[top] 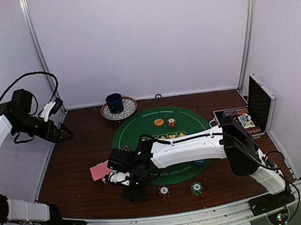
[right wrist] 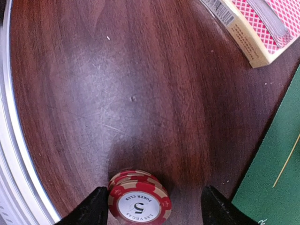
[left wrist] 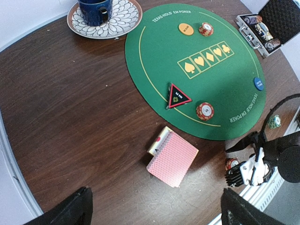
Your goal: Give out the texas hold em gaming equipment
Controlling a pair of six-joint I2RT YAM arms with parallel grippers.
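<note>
I see the black metal-edged case [top: 238, 118] standing open at the far right of the counter [top: 79, 154], its lid upright. Its tray holds mixed-coloured chips, too small for me to count. At the far edge a blue cup [left wrist: 95, 10] sits on a petal-patterned saucer [left wrist: 119, 21]; what is in the cup I cannot tell.

The round green mat [left wrist: 159, 56] looks like felt, printed with five yellow suit boxes and white lettering. On its far part a flat orange disc [left wrist: 185, 29] lies just beside a red-and-white striped chip stack [left wrist: 205, 29]. A blue disc [left wrist: 258, 83] lies at its near right rim. A red-edged black triangle marker [left wrist: 178, 96] and another red chip [left wrist: 205, 111] lie towards its left. In the overhead view the right arm hides much of that side.

The pack of pink-backed playing cards [left wrist: 172, 159], cream-sided with a barcode, lies on bare dark wood just off the mat's left rim. A green chip [top: 196, 188] stands on the wood near the mat's near edge.

The right tool [right wrist: 154, 189] is low over the grained wood with its jaws spread wide. The red "5" chip stack [right wrist: 138, 201] stands on the counter between its fingers [right wrist: 96, 208], close against one and with a gap to the other. The frame cuts off the stack's lower edge.

The left tool [left wrist: 156, 197] is raised at the left, jaws wide and holding nothing, with only the fingertips in view.
</note>
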